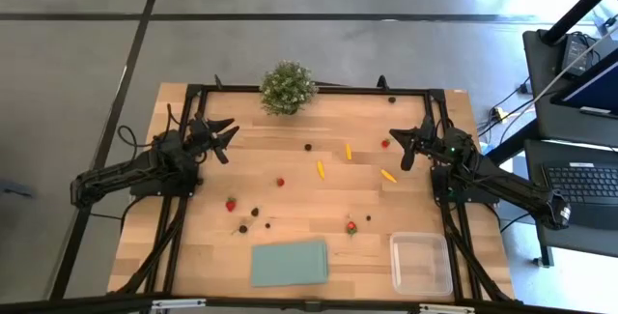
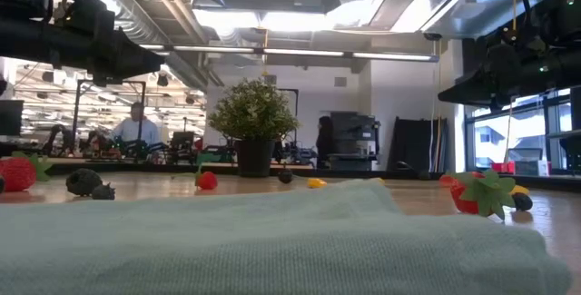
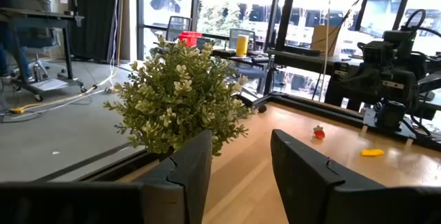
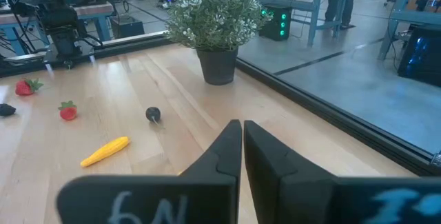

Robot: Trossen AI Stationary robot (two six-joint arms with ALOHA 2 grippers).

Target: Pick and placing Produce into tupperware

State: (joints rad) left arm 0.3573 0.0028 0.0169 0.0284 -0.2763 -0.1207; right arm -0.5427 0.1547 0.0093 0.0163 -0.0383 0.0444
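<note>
**Both arms up, fruit scattered, box empty**

From overhead: the left gripper [image 1: 224,136] sits at the table's left side near the back, its fingers spread apart with nothing between them. Across the way, the right gripper [image 1: 402,146] waits at the right side, fingers pressed together and holding nothing. Between them the wooden table [image 1: 290,164] is dotted with produce: a strawberry [image 1: 231,204] left of centre, another strawberry [image 1: 351,226] nearer the front, a yellow piece [image 1: 321,169] in the middle, a dark berry [image 1: 308,146] farther back. The clear box [image 1: 421,263] stands at the front right corner, nothing in it, well apart from all the fruit. Just left of it lies the pale-green cloth [image 1: 290,262]. The potted plant [image 1: 288,87] holds the back edge.

Down at table height: the cloth [image 2: 272,240] fills the foreground. A strawberry [image 2: 476,193] sits right behind it on the right, another strawberry [image 2: 18,172] at far left beside dark berries [image 2: 83,181]. The plant [image 2: 253,118] stands centre, with people at benches in the room beyond.

Left wrist camera: the two dark fingers [image 3: 189,176] stand wide apart, empty, the plant [image 3: 178,100] straight ahead, a strawberry [image 3: 318,133] and a yellow piece [image 3: 372,152] on the wood beyond.

Right wrist camera: fingers [image 4: 224,151] closed together, gripping nothing. Ahead lie a yellow piece [image 4: 105,151], a dark berry [image 4: 153,114], two strawberries [image 4: 67,110] and the plant [image 4: 215,17].
</note>
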